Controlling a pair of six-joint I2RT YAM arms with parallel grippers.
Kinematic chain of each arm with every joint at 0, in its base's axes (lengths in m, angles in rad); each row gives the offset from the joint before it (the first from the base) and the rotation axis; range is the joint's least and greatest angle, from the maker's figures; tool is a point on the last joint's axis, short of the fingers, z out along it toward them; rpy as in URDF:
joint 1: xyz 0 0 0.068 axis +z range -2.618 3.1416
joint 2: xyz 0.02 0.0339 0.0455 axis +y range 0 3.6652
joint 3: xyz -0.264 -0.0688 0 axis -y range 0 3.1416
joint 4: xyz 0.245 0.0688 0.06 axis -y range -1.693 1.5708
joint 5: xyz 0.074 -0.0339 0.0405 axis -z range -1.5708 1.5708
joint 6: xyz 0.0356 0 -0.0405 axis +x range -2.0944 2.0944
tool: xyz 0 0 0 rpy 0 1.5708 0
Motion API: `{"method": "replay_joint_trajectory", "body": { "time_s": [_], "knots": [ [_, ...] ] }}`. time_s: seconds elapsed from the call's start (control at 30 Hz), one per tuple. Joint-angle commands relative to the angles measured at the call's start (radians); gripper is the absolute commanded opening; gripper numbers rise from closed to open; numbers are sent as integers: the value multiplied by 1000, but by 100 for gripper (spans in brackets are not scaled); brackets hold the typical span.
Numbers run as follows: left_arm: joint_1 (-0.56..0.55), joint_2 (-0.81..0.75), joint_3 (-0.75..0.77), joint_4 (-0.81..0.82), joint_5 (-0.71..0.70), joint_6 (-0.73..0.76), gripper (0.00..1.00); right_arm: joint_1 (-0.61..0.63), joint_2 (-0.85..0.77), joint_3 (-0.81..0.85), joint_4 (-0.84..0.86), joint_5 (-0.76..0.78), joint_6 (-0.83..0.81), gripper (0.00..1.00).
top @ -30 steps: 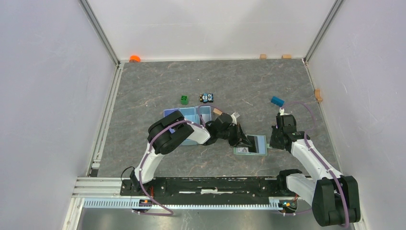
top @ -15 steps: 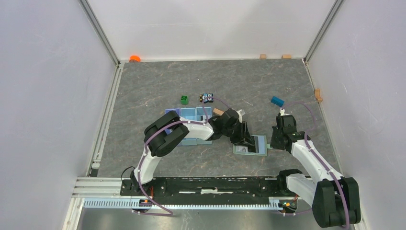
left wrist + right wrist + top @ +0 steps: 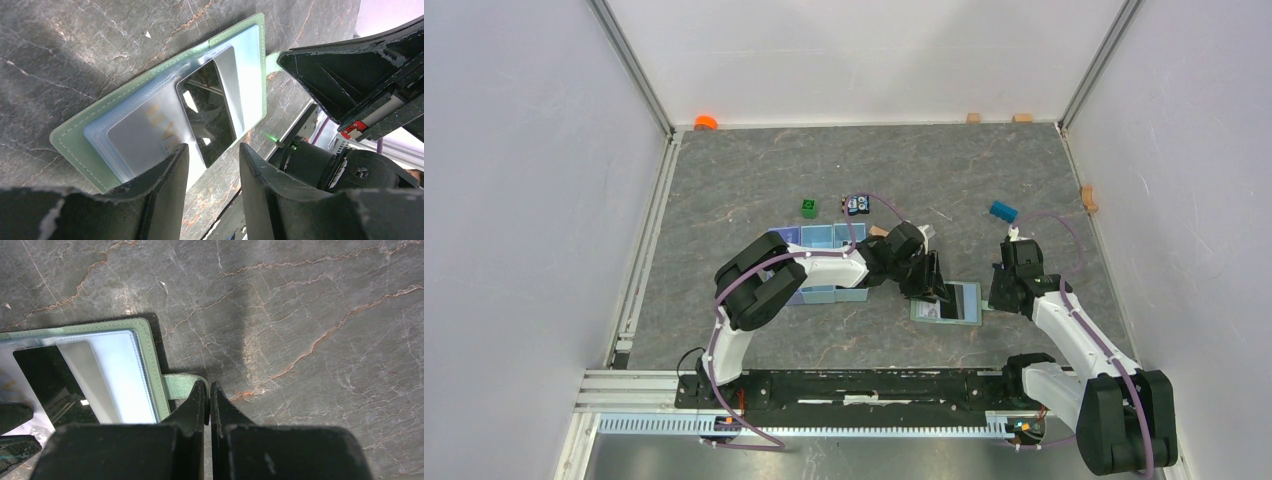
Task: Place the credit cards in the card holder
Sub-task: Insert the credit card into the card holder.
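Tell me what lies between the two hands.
The open card holder, cards tucked inside, lies between them in the top view. The right hand pinches its snap tab; the left hand is open above its other end.

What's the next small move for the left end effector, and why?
Probably lift the left end effector clear of the card holder. Its jaws stand apart and empty, the dark card lies on the holder's slotted inside, and the right end effector pinches the snap tab, pinning the holder.
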Motion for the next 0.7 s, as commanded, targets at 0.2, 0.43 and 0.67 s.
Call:
{"method": "replay_joint_trajectory", "body": {
  "time_s": [0.2, 0.43, 0.67],
  "knots": [
    [-9, 88, 52, -7, 20, 30, 47, -1, -20, 31, 9, 9, -7, 0],
    [-19, 111, 96, 35, 31, 19, 46, -1, -25, 28, 13, -1, -8, 0],
    [-31, 125, 144, 62, 24, 12, 45, -1, -25, 20, 19, -4, -8, 0]
  ]
}}
